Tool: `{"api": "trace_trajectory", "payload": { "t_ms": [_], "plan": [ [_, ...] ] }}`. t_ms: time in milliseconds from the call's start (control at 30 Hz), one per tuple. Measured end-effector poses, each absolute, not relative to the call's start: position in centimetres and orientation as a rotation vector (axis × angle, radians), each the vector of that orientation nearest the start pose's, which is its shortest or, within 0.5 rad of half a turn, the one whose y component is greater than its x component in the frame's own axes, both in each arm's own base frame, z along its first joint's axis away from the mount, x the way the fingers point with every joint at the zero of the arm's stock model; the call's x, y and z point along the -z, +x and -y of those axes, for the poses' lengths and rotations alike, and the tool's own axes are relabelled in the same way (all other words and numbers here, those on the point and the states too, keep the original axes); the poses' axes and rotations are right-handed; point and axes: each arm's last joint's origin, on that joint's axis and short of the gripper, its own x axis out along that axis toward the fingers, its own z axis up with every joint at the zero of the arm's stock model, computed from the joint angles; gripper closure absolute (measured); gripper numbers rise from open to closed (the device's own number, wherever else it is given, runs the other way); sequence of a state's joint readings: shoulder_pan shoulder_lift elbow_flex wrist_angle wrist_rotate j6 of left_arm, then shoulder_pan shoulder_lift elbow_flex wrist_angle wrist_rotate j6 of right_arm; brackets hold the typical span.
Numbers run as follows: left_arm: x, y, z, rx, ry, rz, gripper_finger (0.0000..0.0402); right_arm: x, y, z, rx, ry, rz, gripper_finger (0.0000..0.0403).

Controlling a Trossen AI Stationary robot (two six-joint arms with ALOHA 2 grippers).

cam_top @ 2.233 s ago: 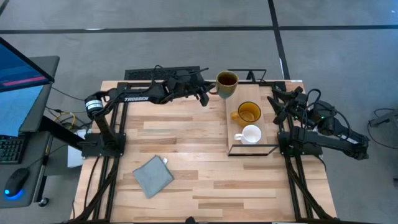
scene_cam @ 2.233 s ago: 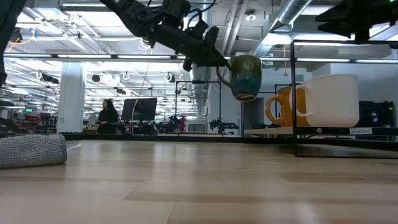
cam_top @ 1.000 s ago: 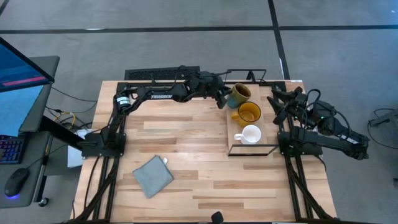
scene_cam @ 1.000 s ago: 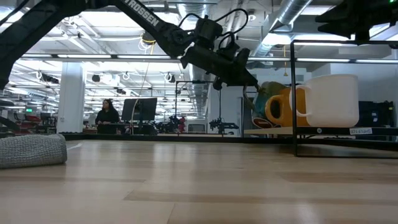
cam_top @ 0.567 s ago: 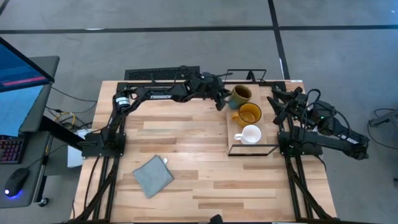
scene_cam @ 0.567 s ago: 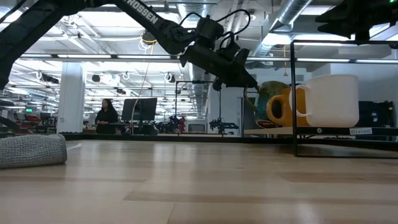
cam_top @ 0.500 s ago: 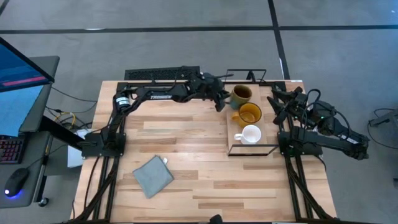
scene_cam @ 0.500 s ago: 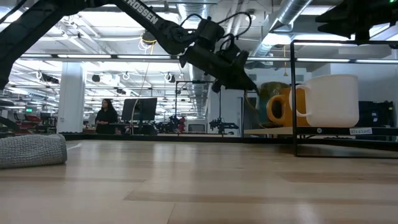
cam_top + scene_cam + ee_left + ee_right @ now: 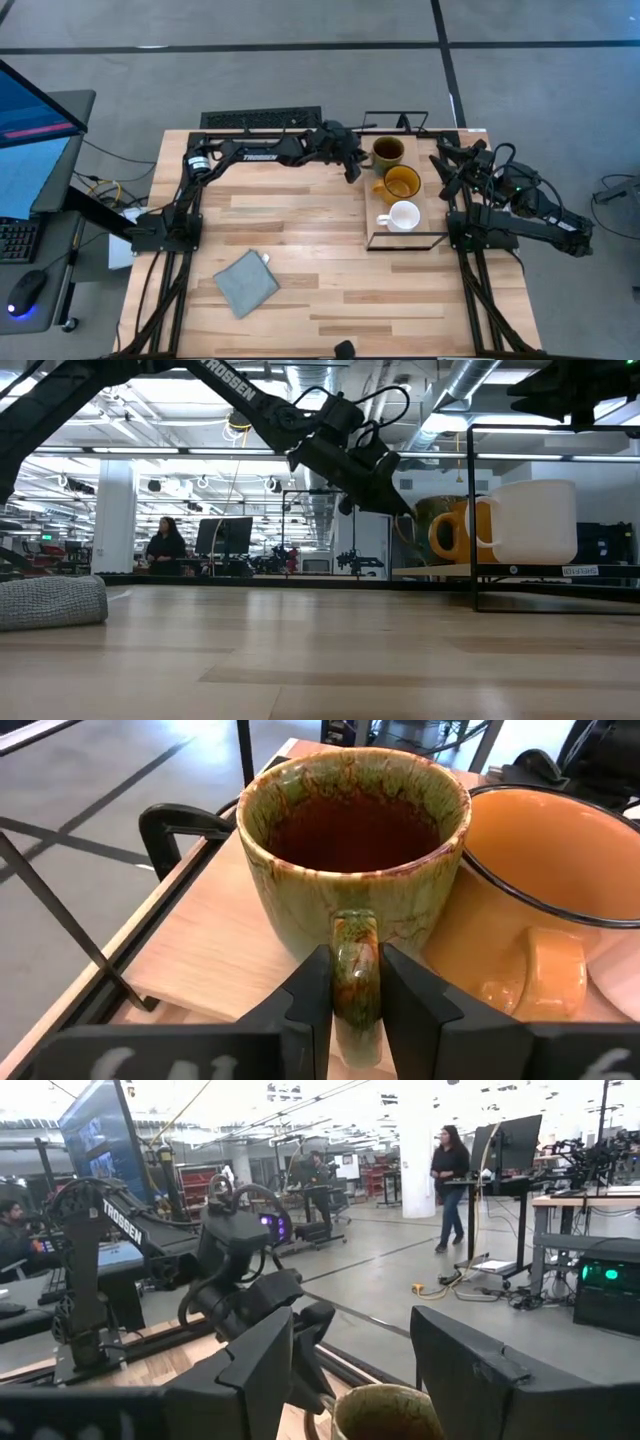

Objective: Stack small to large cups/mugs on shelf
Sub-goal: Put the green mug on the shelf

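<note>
The dark olive mug stands upright on its base at the far end of the shelf, a light board on a black wire frame. The amber mug stands in front of it in the row and the white mug at the near end. My left gripper is at the olive mug's handle, coming from the table's left side. The left wrist view shows the olive mug and the amber mug side by side. My right gripper is open and empty, raised to the right of the shelf. My left gripper pinches the olive mug's handle between its two fingers, one on each flat side. The fingers come slanting down from the table's left side. The mug stands upright with its base on the shelf board.
A grey-blue folded cloth lies on the table at the near left. A black keyboard lies along the far edge. The shelf's wire frame rises above the mugs. A person stands far off in the room.
My left gripper has set the olive mug down on the shelf's far end. The mug was tilted a second ago and now stands upright beside the amber mug. The gripper has dipped a little with it.
</note>
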State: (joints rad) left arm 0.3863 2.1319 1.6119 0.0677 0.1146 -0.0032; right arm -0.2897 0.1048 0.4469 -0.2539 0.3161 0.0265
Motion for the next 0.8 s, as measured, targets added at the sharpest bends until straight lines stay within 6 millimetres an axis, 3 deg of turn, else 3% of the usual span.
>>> {"api": "trace_trajectory", "payload": {
  "t_ms": [367, 667, 800],
  "plan": [
    [-18.0, 46.1, -19.2, -0.293, -0.151, -0.471, 0.0341, -27.8, 5.8, 2.7, 0.604, 0.027, 0.097, 0.0177],
    [-21.4, 47.2, -19.6, -0.262, -0.069, -0.437, 0.0341, -27.8, 5.8, 2.7, 0.604, 0.027, 0.095, 0.0177],
    [-21.7, 47.2, -19.6, -0.256, -0.050, -0.452, 0.0341, -27.8, 5.8, 2.7, 0.604, 0.024, 0.093, 0.0177]
  ]
}}
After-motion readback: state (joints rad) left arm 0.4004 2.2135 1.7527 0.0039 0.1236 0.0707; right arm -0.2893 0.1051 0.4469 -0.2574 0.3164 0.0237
